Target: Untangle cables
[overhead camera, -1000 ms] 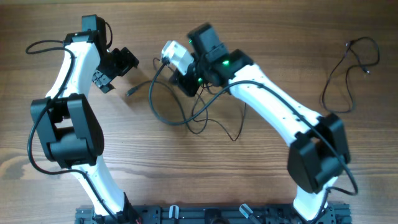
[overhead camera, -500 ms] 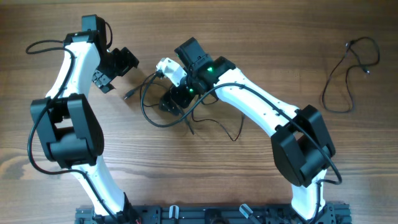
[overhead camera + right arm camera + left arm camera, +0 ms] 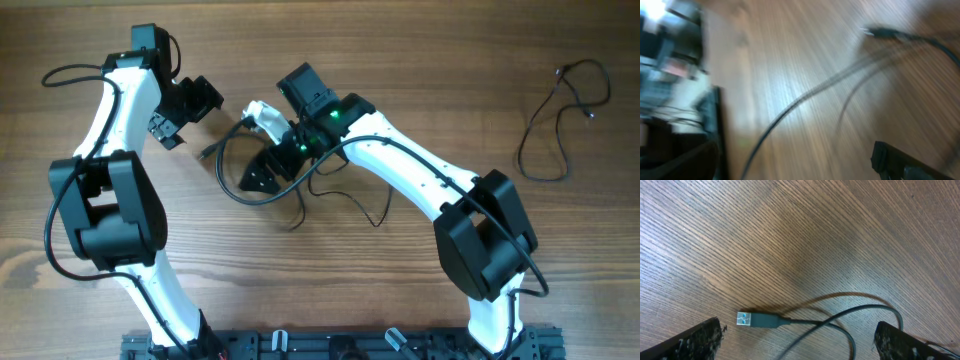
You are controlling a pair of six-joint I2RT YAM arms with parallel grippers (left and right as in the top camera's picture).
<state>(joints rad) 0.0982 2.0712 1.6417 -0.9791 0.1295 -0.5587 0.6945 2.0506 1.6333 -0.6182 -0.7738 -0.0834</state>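
Note:
A tangle of thin black cables (image 3: 300,190) lies in loose loops at the table's middle, with a USB plug (image 3: 208,152) sticking out to the left. The same plug (image 3: 757,319) lies flat on the wood in the left wrist view, between my fingers but untouched. My left gripper (image 3: 193,120) hovers open just up-left of it. My right gripper (image 3: 262,170) is open over the left side of the tangle. The right wrist view is blurred; a cable strand (image 3: 790,110) runs between the wide jaws, held by neither finger. Another cable (image 3: 555,120) lies apart at far right.
The wooden table (image 3: 400,300) is bare in front and at the back. The right arm's elbow (image 3: 485,235) hangs over the right-middle area. A black rail (image 3: 330,345) runs along the front edge between the arm bases.
The right arm swung left and down onto the tangle and its jaws went from shut to open. The cable loop shifted left toward the plug. The left arm stayed still.

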